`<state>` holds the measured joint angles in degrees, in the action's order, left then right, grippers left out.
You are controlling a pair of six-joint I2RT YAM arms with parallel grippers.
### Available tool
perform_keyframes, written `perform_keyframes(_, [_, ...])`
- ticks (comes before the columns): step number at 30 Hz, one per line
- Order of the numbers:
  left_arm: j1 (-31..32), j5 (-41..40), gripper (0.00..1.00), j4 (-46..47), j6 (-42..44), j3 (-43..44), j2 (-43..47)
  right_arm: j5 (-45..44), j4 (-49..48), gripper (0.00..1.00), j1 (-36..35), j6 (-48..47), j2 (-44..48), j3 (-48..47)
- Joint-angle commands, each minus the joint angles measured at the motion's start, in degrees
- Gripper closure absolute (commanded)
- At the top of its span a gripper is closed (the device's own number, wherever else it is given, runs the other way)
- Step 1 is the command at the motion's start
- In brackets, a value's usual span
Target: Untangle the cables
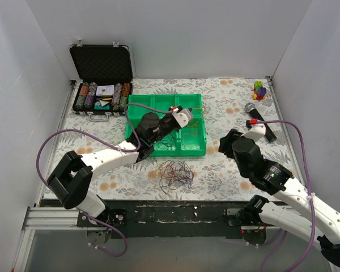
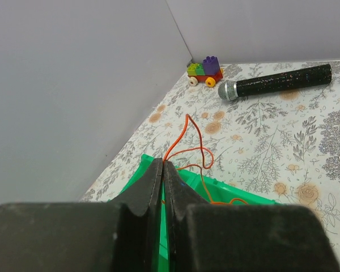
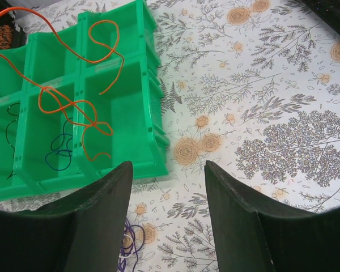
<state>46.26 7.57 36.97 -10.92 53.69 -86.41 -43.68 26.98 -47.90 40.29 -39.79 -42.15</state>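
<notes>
A loose tangle of thin purple, orange and dark cables (image 1: 174, 173) lies on the table in front of the green tray (image 1: 137, 106). My left gripper (image 1: 188, 118) hovers over the tray's right part, shut on an orange cable (image 2: 195, 141) that rises from its fingertips (image 2: 162, 163). The orange cable (image 3: 62, 102) drapes across several tray compartments. A blue cable (image 3: 59, 156) and a dark one (image 3: 10, 122) lie inside the tray (image 3: 130, 113). My right gripper (image 3: 169, 167) is open and empty, right of the tray (image 1: 225, 141). Purple loops (image 3: 130, 241) show by its left finger.
An open case of poker chips (image 1: 102, 85) stands at the back left. A black microphone (image 1: 259, 120) and a toy brick car (image 1: 260, 89) lie at the back right; both show in the left wrist view, microphone (image 2: 277, 82) and car (image 2: 204, 71). Grey walls enclose the table.
</notes>
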Motion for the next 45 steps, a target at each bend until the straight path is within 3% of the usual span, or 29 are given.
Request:
perform_keyframes(1, [0.15,-1.42,1.0,1.61,-0.86,-0.78,2.74,-0.97,-1.76,0.39,0.35,-0.13,0.24,0.31])
perform_keyframes(13, [0.15,-5.63,1.0,-0.13,-4.9,1.24,-0.69,-0.62,-1.58,0.39,0.53,0.22,-0.64,0.58])
perform_keyframes(29, [0.32,-4.68,1.0,-3.39,-5.69,-5.79,3.36,1.05,-4.39,0.39,1.58,-0.74,-3.63,0.75])
perform_keyframes(36, [0.32,-3.71,1.0,-3.66,-4.2,-3.51,-1.03,1.85,-5.01,0.39,2.02,-1.09,-4.51,0.14])
perform_keyframes(45, [0.32,-1.07,1.0,-10.42,-4.46,3.26,-7.89,1.85,-3.25,0.39,2.9,-1.18,-4.33,-1.18])
